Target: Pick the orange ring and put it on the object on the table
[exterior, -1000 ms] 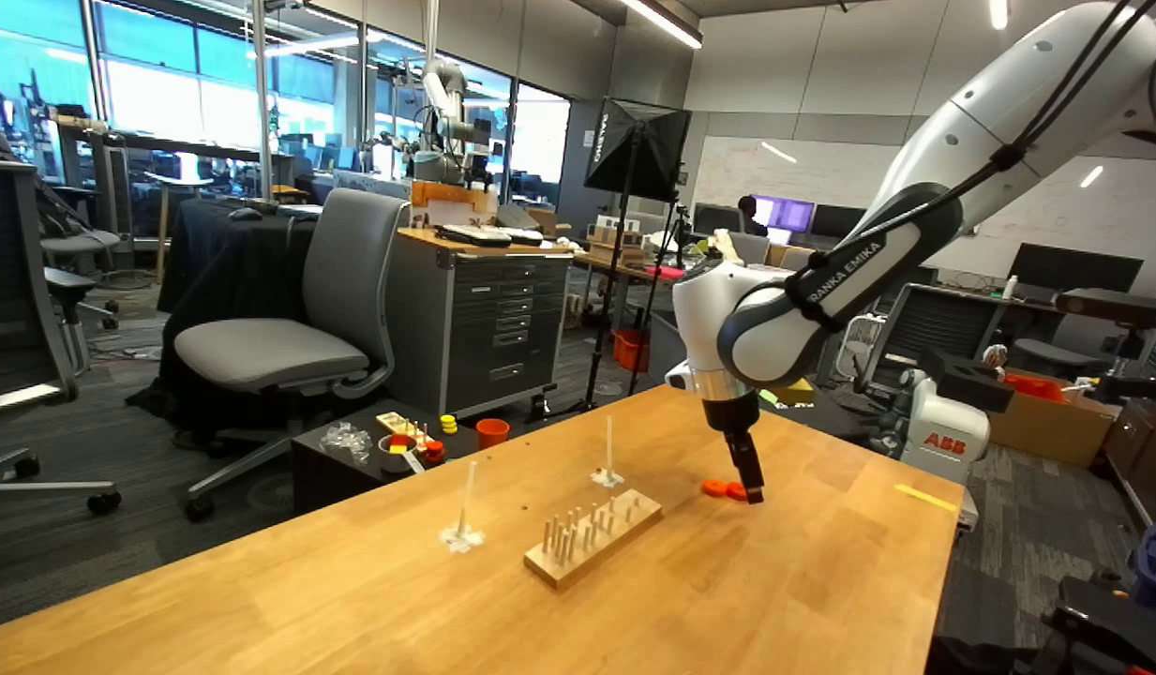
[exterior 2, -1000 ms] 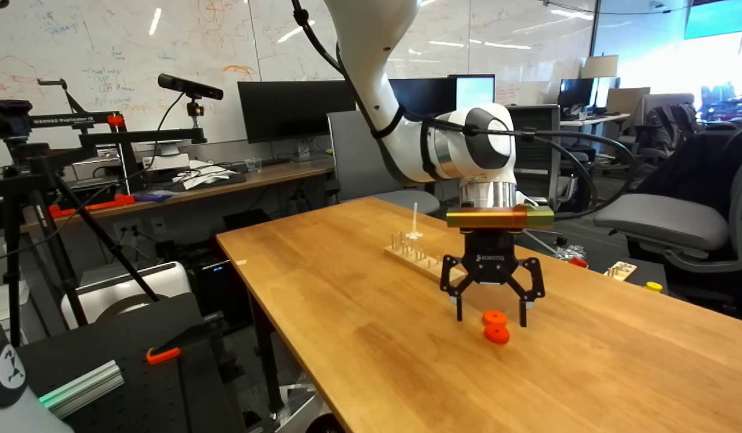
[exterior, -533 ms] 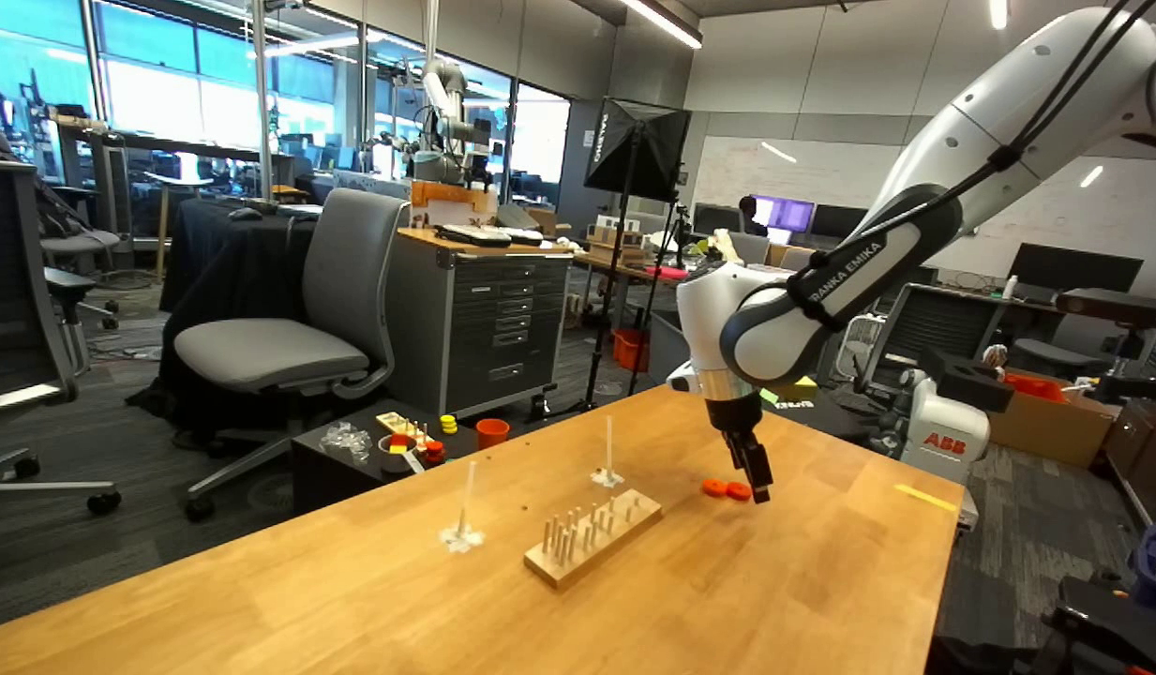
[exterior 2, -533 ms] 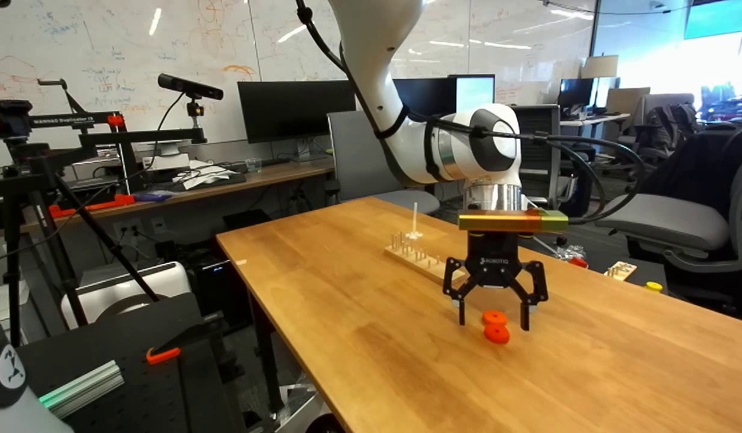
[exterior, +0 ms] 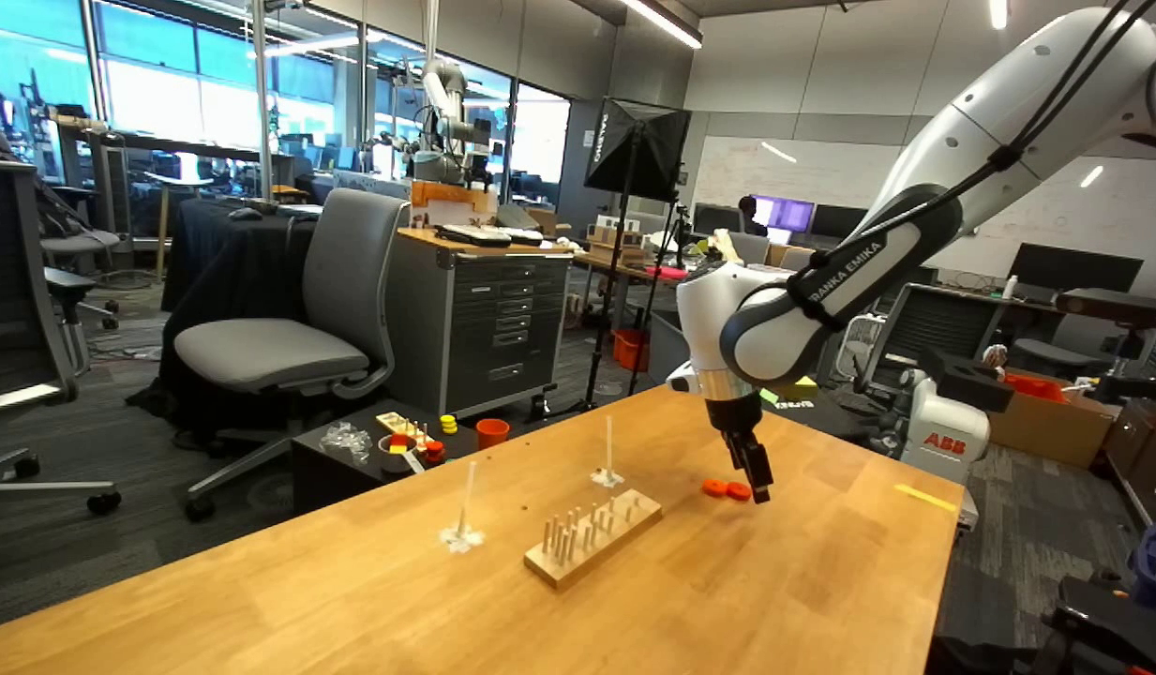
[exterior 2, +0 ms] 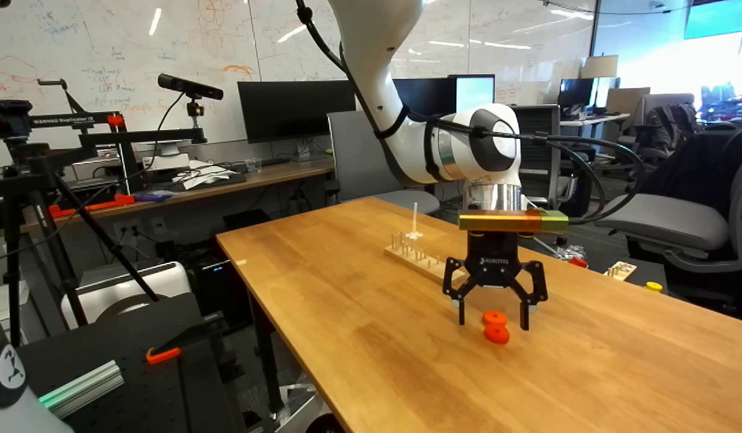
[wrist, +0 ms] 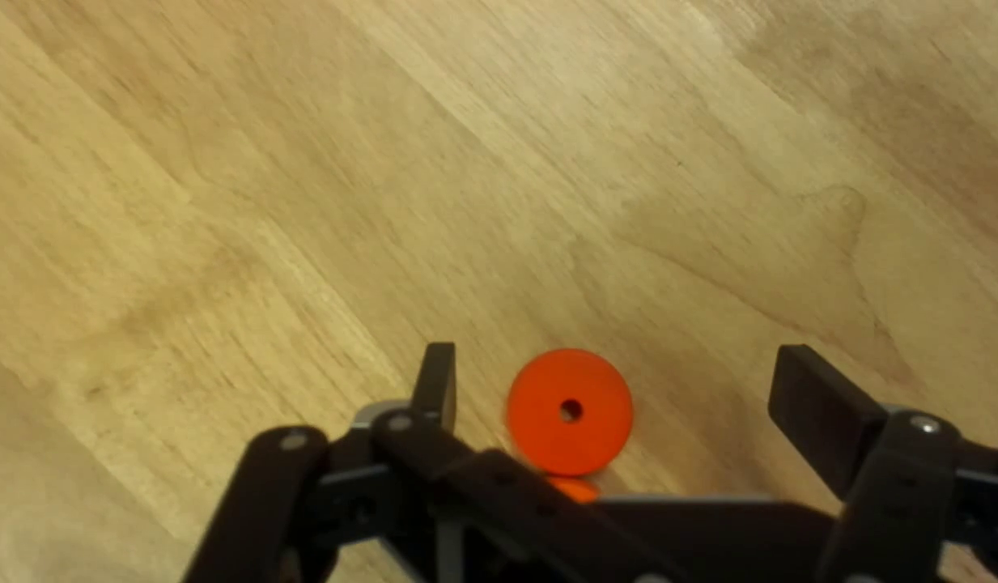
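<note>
Tool (exterior 2: 493,326) spread, holding nothing; orange ring (exterior 2: 494,316) on tabletop (exterior 2: 346,313), seemingly touching red holed disc (wrist: 539,413); w/ that disc btwn jaws in wrist view & ring mostly hidden, closing now prob grabs wrong pc

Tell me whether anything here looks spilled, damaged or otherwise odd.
Nothing looks spilled or damaged. Slightly odd: ragged white patches on the tabletop where two thin rods stand; they look messy beside the tidy pegged board.
</note>
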Robot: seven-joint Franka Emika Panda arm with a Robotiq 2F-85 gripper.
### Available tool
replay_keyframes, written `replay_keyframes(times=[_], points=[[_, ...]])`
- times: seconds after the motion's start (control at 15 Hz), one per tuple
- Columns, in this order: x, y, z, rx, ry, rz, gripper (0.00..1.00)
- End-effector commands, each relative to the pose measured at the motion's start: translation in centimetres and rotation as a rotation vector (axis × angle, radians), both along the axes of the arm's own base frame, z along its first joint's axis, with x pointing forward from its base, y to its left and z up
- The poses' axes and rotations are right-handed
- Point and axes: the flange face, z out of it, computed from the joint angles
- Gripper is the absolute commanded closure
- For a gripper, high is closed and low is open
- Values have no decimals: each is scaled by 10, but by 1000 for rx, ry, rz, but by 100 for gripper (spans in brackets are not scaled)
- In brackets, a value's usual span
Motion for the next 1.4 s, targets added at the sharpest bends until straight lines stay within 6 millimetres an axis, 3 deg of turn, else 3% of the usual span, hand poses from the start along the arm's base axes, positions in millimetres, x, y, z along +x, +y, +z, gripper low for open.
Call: replay_keyframes(times=[0.0, 0.8, 1.33], points=[[1, 0, 0, 0, 1, 0, 0], [4, 16, 7, 31, -20, -12, 0], [16, 20, 11, 50, -38, -45, 0]])
